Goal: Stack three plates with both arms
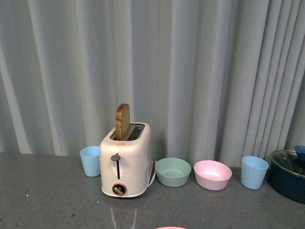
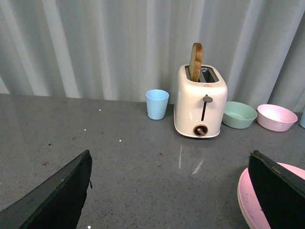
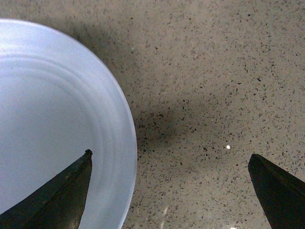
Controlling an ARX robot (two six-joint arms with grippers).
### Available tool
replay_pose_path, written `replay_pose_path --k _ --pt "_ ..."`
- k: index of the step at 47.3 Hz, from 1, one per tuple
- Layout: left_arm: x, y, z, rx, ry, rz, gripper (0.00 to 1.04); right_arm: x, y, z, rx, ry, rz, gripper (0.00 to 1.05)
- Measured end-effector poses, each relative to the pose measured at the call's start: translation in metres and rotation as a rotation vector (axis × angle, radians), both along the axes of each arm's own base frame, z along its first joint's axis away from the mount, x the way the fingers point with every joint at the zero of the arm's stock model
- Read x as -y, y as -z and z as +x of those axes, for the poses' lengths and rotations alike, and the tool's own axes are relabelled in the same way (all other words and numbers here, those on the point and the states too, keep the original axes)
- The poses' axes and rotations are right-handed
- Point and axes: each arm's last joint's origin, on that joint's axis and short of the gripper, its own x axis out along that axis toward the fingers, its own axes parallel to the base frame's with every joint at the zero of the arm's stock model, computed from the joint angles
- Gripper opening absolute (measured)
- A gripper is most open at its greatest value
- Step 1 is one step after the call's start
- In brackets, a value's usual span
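Toaster [image 1: 125,160] stands on the grey counter [image 1: 47,200] in front of a pale curtain [image 1: 190,71]. One slot holds a slice of bread [image 1: 122,121], upright and sticking out well above the top.

Row along the curtain in the front view:
- blue cup [image 1: 90,161] just beside the toaster on its left; inside not visible from here
- green bowl [image 1: 172,171] just right of the toaster, open side up, bare inside
- pink bowl [image 1: 212,174] next to it, also bare inside
- second blue cup [image 1: 253,172] further right
- dark blue pot [image 1: 288,183] with a glass lid, cut off by the frame edge; contents cannot be made out

Plates:
- pink plate [image 2: 245,198] lies flat on the counter, nearer the robot than the bowls. It is cut off by the frame and partly hidden behind one finger of the left gripper [image 2: 167,200]. Front view shows only a sliver of its rim at the bottom edge.
- light blue plate [image 3: 47,109] lies flat on the counter under the right gripper [image 3: 169,200], only part of it in frame.

Left gripper: fingers spread wide, holding nothing. Right gripper: fingers also wide apart, one over the light blue plate, the other over bare counter, the plate's rim between them. Contact with the plate cannot be told.
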Motion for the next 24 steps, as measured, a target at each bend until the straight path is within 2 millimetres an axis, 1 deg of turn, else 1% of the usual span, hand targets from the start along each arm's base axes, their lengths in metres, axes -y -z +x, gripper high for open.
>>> replay_pose_path --k 13,24 --pt "0.000 0.000 0.000 0.000 0.000 0.000 0.98 0.006 0.009 0.009 -0.033 -0.044 -0.033 0.97" --pt "0.000 0.000 0.000 0.000 0.000 0.000 0.98 0.011 0.013 0.018 -0.009 -0.048 0.026 0.97"
